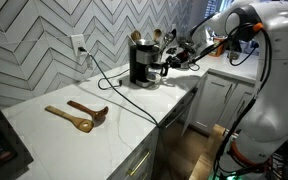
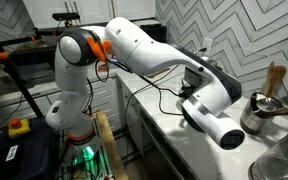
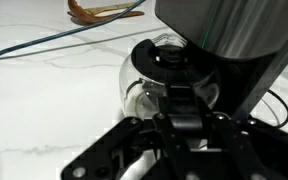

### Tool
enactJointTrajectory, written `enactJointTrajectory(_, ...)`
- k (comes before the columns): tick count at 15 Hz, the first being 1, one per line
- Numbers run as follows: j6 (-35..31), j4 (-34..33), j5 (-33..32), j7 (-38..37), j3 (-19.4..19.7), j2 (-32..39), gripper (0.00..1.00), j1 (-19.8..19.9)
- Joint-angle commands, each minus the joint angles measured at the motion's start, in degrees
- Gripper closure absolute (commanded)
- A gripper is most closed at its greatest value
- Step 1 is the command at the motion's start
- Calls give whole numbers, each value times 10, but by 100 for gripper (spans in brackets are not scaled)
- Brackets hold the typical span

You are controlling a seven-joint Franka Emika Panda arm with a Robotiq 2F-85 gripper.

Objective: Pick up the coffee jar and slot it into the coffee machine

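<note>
Your claw [image 3: 177, 120] comes in at 6 o'clock in the wrist view, its fingers drawn close around the black handle of the coffee jar [image 3: 169, 58]. They pinch it. The jar sits under the coffee machine [image 3: 224, 35], which is at 2 o'clock. At 11 o'clock, wooden spoons [image 3: 99, 10] lie on the white countertop [image 3: 44, 100].

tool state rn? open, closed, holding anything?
Tool: looks closed on the handle of the coffee jar, which sits at the base of the coffee machine.
</note>
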State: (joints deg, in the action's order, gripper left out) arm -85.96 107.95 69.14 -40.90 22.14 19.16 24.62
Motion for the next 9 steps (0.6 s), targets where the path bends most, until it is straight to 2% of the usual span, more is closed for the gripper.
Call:
enactJointTrajectory(1, -16, -10, 27, -8, -6, 14, 93, -4)
enactJointTrajectory(9, -33, -15, 40, -17, -10, 20, 93, -11)
